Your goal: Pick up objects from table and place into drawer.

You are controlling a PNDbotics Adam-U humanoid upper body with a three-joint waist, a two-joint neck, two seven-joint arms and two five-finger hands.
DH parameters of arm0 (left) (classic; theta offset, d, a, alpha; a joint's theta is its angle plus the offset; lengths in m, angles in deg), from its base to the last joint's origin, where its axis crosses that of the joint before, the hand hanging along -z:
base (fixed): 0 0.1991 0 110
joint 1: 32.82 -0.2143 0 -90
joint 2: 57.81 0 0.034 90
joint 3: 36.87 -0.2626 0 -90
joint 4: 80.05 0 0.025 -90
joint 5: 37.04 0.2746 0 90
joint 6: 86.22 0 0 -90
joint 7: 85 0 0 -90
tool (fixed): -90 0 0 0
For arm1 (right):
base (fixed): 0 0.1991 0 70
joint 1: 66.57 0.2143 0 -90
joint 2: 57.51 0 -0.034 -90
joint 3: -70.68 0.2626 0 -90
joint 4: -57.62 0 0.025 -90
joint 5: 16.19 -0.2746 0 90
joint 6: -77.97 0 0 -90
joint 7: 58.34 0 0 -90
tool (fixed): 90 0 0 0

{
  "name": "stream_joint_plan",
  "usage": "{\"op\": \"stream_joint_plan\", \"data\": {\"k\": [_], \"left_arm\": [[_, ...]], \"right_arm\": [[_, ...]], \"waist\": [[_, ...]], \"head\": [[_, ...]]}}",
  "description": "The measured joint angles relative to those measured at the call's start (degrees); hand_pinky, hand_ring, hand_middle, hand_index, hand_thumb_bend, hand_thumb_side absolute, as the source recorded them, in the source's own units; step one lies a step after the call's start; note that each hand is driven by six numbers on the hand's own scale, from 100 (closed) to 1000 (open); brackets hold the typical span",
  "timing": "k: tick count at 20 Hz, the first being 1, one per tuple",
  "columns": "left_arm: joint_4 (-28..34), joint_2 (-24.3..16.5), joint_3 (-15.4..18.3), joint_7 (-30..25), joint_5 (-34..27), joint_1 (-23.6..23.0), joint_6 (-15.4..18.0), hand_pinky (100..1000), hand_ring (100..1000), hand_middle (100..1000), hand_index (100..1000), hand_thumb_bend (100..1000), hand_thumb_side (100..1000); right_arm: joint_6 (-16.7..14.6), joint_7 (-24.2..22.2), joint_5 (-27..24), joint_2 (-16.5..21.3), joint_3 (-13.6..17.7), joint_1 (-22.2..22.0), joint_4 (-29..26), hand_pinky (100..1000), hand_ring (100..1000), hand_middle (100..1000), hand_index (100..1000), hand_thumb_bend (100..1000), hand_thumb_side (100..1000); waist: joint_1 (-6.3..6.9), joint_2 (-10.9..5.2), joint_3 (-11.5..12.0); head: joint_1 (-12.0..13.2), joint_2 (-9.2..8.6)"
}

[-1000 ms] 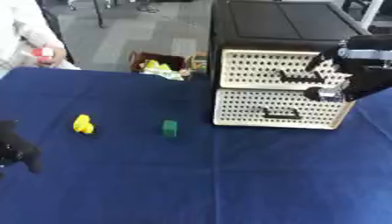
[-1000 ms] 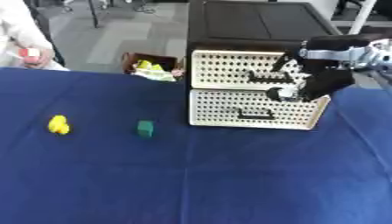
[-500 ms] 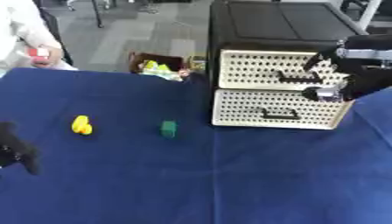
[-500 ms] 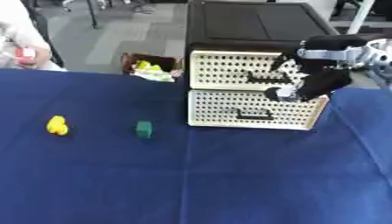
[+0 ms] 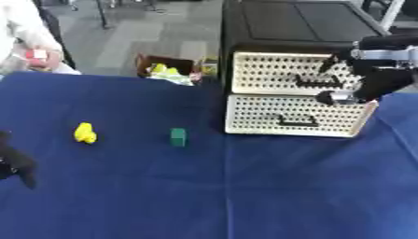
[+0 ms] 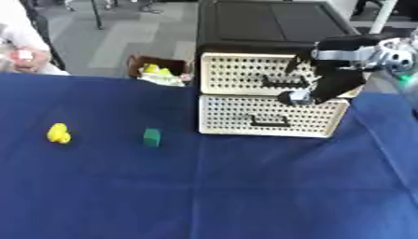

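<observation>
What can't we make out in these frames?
- Right hand: blurred against the upper drawer in both views; contact with the handle unclear.
- Left hand: cut off by the left eye view's left edge; absent from the right eye view.
- Drawer interiors: hidden behind the fronts.

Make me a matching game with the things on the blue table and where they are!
Things:
1. yellow toy
2. green block
3. drawer box
4. right hand

Places:
A. in front of the top drawer
B. nearest the left edge of the table
C. at the back of the table, on the right
D. between the yellow toy and the drawer box

Pairs: 1-B, 2-D, 3-C, 4-A
</observation>
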Motion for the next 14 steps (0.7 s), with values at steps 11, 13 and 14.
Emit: {"op": "stream_joint_plan", "data": {"k": [11, 13, 14], "left_arm": [[0.0, 0.0, 0.0, 0.0, 0.3, 0.0, 0.0, 437, 582, 523, 806, 100, 815], [0.0, 0.0, 0.0, 0.0, 0.3, 0.0, 0.0, 437, 582, 523, 805, 100, 815], [0.0, 0.0, 0.0, 0.0, 0.3, 0.0, 0.0, 437, 582, 523, 805, 100, 815]], "right_arm": [[-2.3, -1.6, 2.0, -1.5, -0.8, 0.8, 3.6, 324, 100, 100, 886, 423, 760], [-2.6, -1.7, 2.3, -1.6, -0.9, 0.8, 3.9, 320, 100, 100, 884, 426, 760], [-2.8, -1.8, 2.5, -1.7, -1.0, 0.8, 4.0, 320, 100, 100, 884, 426, 760]], "waist": [[-0.15, 0.37, 0.0], [-0.16, 0.37, 0.0], [-0.16, 0.37, 0.0]], "head": [[-0.4, -0.02], [-0.4, -0.02], [-0.4, -0.02]]}}
